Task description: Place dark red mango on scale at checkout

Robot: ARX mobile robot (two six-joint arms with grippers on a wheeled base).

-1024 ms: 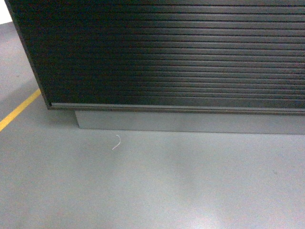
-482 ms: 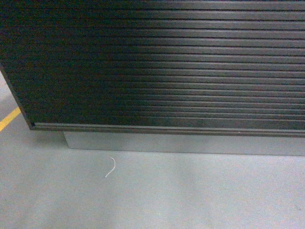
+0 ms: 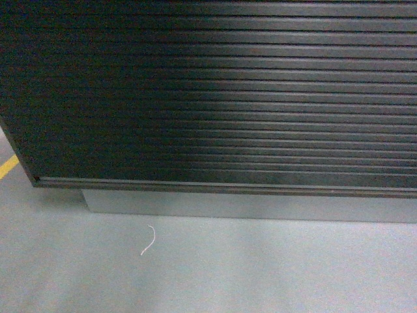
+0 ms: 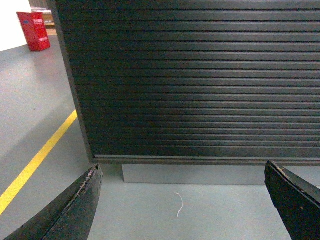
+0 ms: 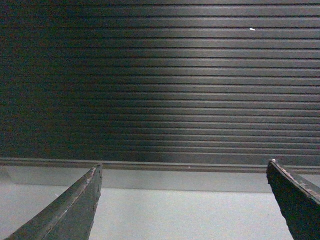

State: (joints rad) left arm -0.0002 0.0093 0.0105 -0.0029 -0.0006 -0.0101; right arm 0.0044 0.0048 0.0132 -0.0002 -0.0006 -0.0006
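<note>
The checkout (image 3: 221, 98) fills the head view as a black, horizontally ribbed front over a grey plinth (image 3: 247, 207); its top is out of view. The same slatted front (image 4: 200, 85) faces the left wrist camera, and it (image 5: 160, 80) fills the right wrist view too. My left gripper (image 4: 182, 172) is open with nothing between its black fingers (image 4: 80, 205). My right gripper (image 5: 184, 167) is open and empty too, its fingers (image 5: 75, 210) wide apart. The dark red mango and the scale are out of view. Neither gripper shows in the head view.
Grey floor lies before the plinth, with a small white thread (image 3: 149, 240) on it, also seen as a thread (image 4: 179, 205) between the left fingers. A yellow floor line (image 4: 35, 160) runs past the counter's left end (image 4: 70, 85). A red bin (image 4: 34, 31) stands far left.
The counter front has grown and slid leftward and down in the head view; the yellow line has nearly left the frame. I have come closer to the counter.
</note>
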